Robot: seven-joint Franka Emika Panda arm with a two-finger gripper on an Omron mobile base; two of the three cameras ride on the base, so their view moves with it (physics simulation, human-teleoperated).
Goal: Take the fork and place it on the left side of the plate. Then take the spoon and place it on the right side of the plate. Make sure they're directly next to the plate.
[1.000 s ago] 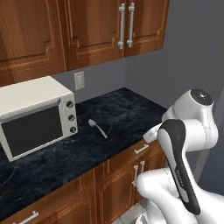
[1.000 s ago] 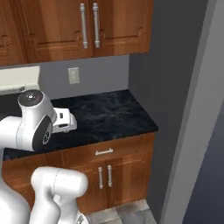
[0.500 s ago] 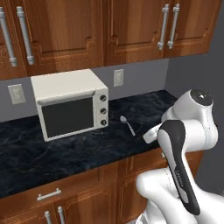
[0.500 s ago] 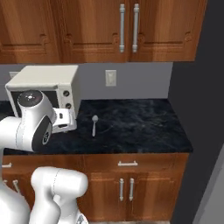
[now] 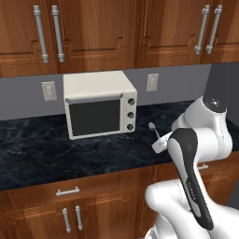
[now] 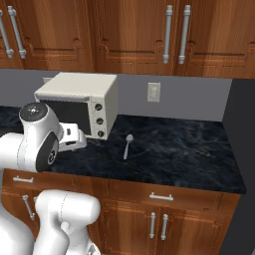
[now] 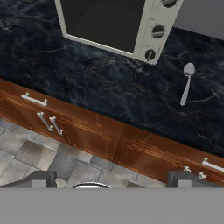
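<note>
Spoon [image 6: 128, 145] alone on counter [image 6: 189, 159] beside oven [image 6: 79, 102] | gripper [image 7: 109, 180] spread, empty | fork search likely next

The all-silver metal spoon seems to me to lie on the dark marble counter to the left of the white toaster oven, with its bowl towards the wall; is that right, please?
Not quite: the all-silver metal spoon lies to the right of the white toaster oven, not its left, as the right base view shows. It does lie on the dark marble counter with its bowl towards the wall.
</note>
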